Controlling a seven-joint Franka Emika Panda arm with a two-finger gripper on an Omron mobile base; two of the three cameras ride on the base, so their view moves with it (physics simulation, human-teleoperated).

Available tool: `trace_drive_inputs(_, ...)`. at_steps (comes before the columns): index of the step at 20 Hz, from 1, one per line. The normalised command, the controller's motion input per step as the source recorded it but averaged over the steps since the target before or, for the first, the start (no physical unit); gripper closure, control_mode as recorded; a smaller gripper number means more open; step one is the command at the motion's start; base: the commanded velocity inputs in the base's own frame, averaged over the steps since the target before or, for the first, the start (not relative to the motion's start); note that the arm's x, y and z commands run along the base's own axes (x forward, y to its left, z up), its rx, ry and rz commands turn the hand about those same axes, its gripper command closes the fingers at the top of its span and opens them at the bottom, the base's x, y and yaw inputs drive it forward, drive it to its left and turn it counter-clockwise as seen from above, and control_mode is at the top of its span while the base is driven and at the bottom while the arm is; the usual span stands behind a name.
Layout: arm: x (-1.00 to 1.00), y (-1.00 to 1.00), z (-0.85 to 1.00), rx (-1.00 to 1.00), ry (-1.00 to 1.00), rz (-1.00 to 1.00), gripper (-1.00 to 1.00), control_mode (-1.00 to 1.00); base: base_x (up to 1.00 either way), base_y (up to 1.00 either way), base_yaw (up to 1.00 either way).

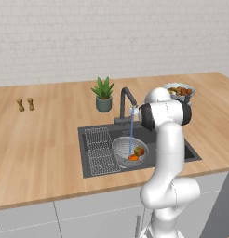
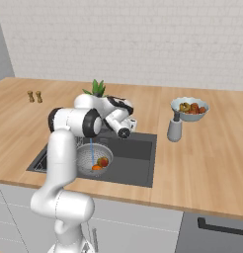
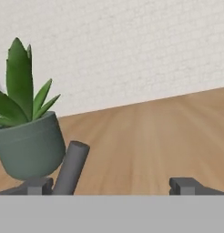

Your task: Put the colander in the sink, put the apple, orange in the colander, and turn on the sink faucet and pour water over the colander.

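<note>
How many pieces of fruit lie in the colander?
2: the apple and the orange beside it, both inside the colander in the sink. More may be hidden behind its wall.

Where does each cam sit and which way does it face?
Left base view: behind the arm's left, looking down at the dark grey rectangular sink; white arm rises lower right.
Right base view: behind its right, same sink; arm rises lower left.
Hand view: low over the counter, facing the green potted plant and wall; open gripper tips at bottom.
Shared: both base views show the silvery perforated colander under the pale blue water stream.
</note>
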Motion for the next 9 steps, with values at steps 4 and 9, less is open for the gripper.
trace_drive_inputs(4, 0.0, -0.71, 0.0, 0.0, 0.08, 0.0, -1.0, -1.0, 0.0, 0.0, 0.0)
trace_drive_inputs(9, 0.0, -0.49, 0.0, 0.0, 0.04, 0.0, -1.0, -1.0, 0.0, 0.0, 0.0)
